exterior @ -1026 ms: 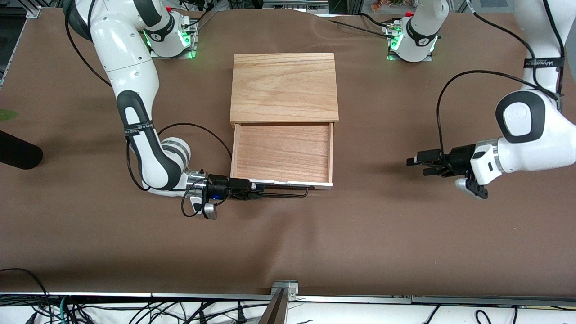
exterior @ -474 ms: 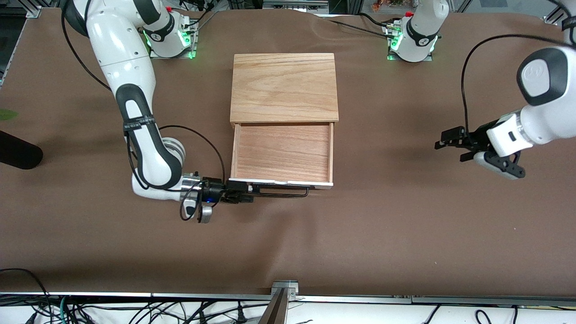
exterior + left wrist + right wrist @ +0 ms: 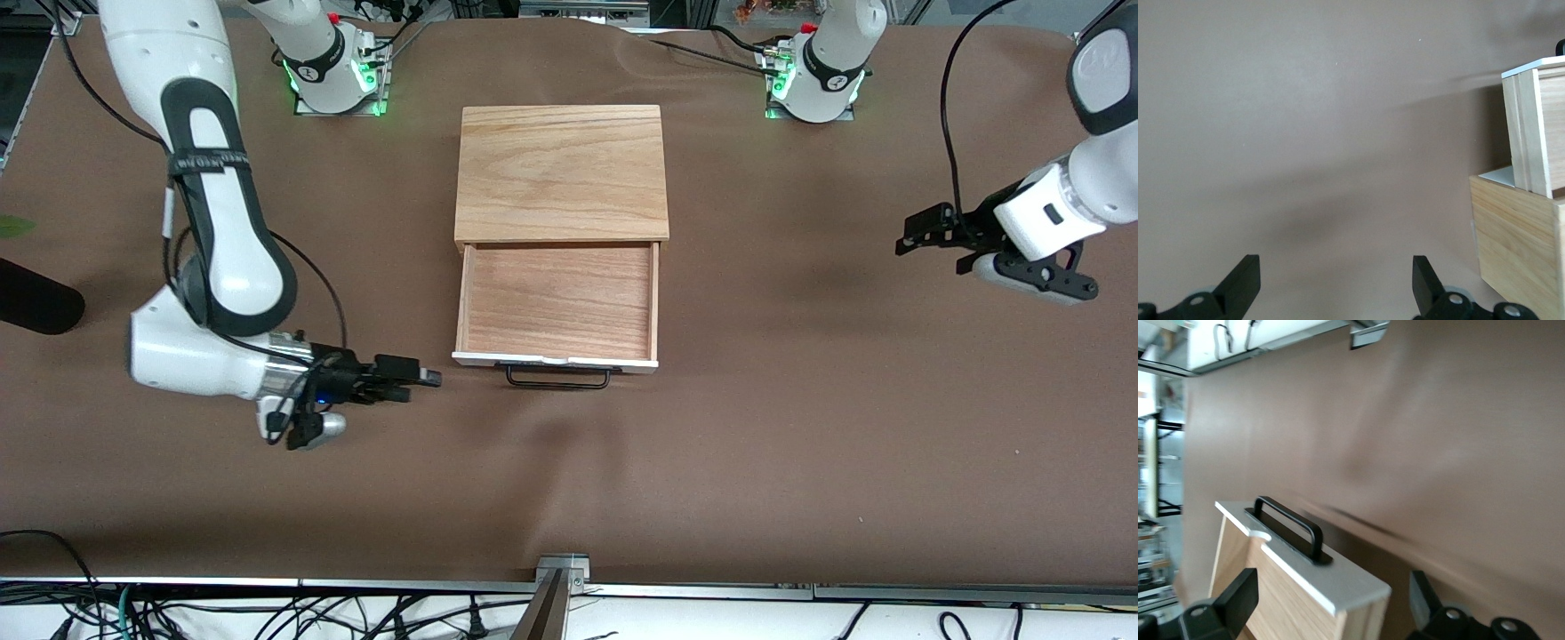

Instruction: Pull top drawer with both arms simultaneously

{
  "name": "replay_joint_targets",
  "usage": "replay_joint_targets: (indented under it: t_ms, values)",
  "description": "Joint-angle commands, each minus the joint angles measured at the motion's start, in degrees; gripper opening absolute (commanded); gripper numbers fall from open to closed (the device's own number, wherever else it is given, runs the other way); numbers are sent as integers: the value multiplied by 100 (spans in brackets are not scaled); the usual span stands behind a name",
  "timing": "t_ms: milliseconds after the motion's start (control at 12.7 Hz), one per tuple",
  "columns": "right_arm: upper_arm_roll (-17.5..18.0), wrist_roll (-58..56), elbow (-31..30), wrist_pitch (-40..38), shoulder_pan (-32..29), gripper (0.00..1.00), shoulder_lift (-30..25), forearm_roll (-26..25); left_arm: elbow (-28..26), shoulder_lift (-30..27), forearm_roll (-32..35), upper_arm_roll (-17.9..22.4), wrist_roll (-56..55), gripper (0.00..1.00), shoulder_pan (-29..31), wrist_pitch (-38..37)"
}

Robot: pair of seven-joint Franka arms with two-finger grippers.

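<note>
The top drawer [image 3: 557, 302] sits pulled out at frame centre, empty, its black handle [image 3: 558, 377] on the lower edge, below the cabinet [image 3: 561, 172]. At lower left, the right gripper [image 3: 425, 377] hovers beside the handle, fingers apart, holding nothing. At upper right, the left gripper [image 3: 916, 233] hangs over the table [image 3: 765, 444], fingers spread, empty.

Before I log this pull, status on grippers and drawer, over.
Right gripper open, beside the black handle, off it. Left gripper open, at the left arm's end of the table, holding nothing. Top drawer pulled out, tray bare. Nothing in the way.
</note>
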Motion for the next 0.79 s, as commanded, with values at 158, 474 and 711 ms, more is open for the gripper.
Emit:
replay_joint_targets:
  t_ms: [158, 474, 711]
  values:
    - [-802, 240, -142, -852, 21, 100, -681, -1751, 689, -28, 721, -29, -676, 100, -97, -849]
    - [-1260, 249, -28, -1696, 65, 100, -1005, -2814, 778, -28, 802, -38, -729, 100, -97, -982]
    - [-1278, 231, 576, -2513, 30, 100, -1235, -3976, 778, -28, 864, -21, -729, 100, -97, -982]
